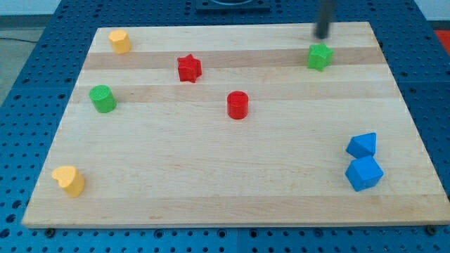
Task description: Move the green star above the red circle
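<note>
- Landmark: red circle point(238, 105), near the middle of the tabletop point(211, 183).
- Green star point(320, 56) sits well to the view's right of the red circle and a little toward the view's top.
- My tip point(323, 36) stands just on the view's top side of the green star, close to it; contact cannot be told, the rod is blurred.
- No fingers on this rig: only a bare rod, holding nothing.
- Judged step: get behind the star. Pushing from here would drive it toward the view's bottom, the wrong way.
- Better to round to the star's view-right side, then push leftward, straight through its centre so it does not spin off.
- Goal spot: directly toward the view's top from the red circle.
- Red star point(188, 68) lies up and to the view's left of the red circle; stop short of it.
- Green cylinder point(103, 98), yellow and blue blocks lie well clear of the red circle.
</note>
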Controlling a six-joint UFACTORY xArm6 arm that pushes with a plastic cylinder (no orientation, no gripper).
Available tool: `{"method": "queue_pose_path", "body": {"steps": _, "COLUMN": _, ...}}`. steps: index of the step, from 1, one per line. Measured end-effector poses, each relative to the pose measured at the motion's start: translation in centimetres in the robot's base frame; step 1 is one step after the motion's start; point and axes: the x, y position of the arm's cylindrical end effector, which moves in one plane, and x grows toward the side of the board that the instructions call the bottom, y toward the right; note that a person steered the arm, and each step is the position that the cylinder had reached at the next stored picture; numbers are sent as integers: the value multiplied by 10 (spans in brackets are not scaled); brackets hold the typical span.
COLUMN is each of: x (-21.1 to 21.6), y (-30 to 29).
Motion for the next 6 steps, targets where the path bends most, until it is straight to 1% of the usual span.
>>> {"method": "queue_pose_path", "body": {"steps": 1, "x": 9, "y": -1}}
{"method": "queue_pose_path", "body": {"steps": 2, "x": 11, "y": -70}}
{"method": "queue_pose_path", "body": {"steps": 3, "x": 29, "y": -58}}
{"method": "queue_pose_path", "body": {"steps": 4, "x": 77, "y": -36}}
{"method": "queue_pose_path", "body": {"steps": 5, "x": 100, "y": -54}}
{"method": "queue_pose_path", "body": {"steps": 6, "x": 104, "y": -86}}
